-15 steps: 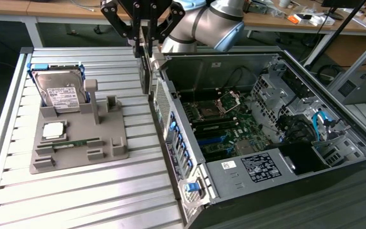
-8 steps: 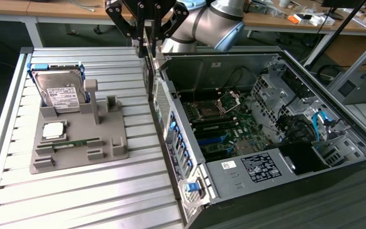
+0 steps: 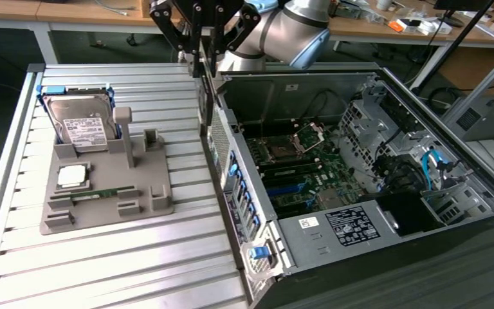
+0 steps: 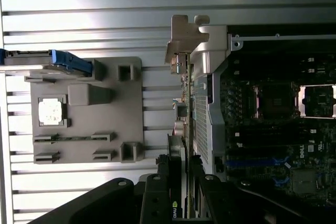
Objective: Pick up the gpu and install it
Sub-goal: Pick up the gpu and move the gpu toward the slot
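Above the case (image 3: pixel 229 161) wall, gpu (image 4: pixel 182 111) upright in firm grip of tool (image 4: pixel 185 182)

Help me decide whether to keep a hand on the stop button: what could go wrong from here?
1. The graphics card hangs edge-down from the gripper, close by the computer case's perforated wall. It may strike that wall instead of going inside.
2. The gripper pinches the thin card at one end only, so a knock could tilt it or make it slip.
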You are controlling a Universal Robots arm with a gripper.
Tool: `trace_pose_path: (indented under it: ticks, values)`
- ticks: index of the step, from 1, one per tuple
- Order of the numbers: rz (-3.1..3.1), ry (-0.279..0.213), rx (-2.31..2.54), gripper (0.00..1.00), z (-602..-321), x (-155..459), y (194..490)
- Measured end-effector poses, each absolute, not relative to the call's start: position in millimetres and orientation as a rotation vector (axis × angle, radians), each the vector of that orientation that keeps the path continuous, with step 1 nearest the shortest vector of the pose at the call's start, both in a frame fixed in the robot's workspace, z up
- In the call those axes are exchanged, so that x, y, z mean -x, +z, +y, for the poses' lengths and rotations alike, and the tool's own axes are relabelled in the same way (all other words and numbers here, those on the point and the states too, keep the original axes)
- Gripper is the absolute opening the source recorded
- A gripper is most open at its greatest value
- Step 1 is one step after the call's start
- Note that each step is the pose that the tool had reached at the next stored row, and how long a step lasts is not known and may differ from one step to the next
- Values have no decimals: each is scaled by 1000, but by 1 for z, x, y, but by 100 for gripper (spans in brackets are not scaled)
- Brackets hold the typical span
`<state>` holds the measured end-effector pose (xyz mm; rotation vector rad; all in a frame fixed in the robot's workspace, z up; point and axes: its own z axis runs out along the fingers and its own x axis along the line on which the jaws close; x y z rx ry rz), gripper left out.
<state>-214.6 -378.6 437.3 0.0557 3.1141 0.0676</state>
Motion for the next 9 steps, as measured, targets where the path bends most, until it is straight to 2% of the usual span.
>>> trace_pose_path:
  ticks: [9]
  values:
    - [3114, 68, -56, 27, -379, 203, 437]
